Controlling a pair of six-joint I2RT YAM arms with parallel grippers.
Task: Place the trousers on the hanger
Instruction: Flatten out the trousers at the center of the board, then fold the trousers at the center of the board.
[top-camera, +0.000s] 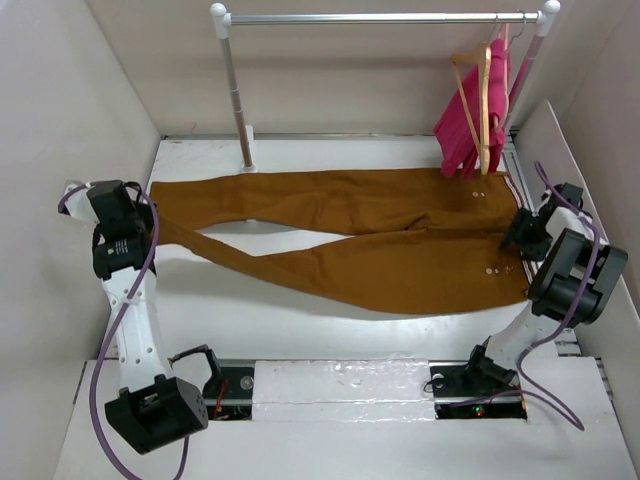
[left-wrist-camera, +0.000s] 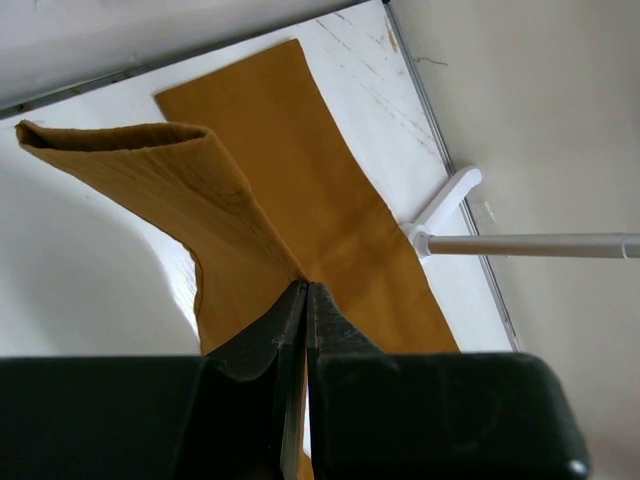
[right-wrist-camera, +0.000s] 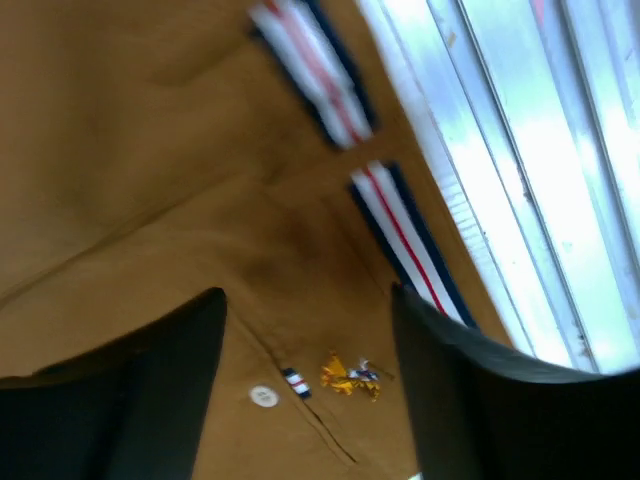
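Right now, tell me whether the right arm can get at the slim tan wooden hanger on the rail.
Probably yes. The right claw stands open and empty over the waistband of the rust-brown trousers, and the hanger hangs just beyond, beside a bright pink garment, nothing between.

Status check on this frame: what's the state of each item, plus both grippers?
clothes rail: upright at the far edge of the table
hanger: hanging on the clothes rail, not carrying the trousers
pink garment: hanging at the rail's right end, next to the hanger
trousers: spread on the table, waist to the right, one leg end lifted
left gripper: shut on that leg end
right gripper: open, over the waist end
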